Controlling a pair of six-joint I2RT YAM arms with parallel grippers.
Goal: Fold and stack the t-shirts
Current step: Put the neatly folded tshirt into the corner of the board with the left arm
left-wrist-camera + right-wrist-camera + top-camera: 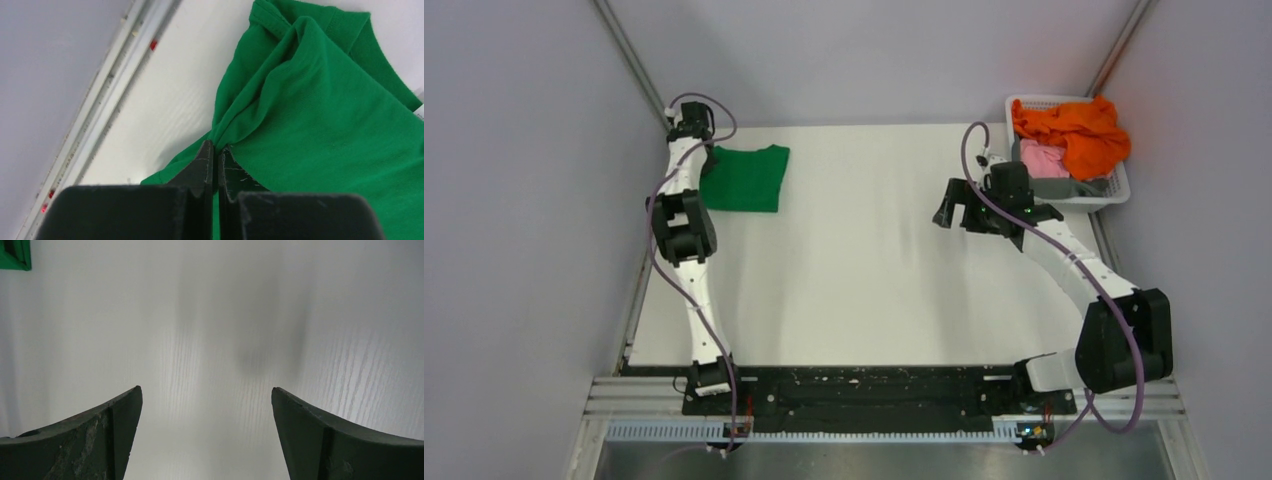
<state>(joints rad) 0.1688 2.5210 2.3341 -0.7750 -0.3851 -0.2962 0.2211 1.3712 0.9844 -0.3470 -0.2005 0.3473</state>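
Left tool (216, 147) tight on green t-shirt (320, 115)

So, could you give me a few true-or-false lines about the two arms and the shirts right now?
1. The left gripper is pinching the green shirt. True.
2. The orange shirt lies on top in the basket. True.
3. The right gripper is holding the orange shirt. False: it is open and holds nothing, above the table.
4. The green shirt is in the basket. False: it lies on the table at the far left, across from the basket.
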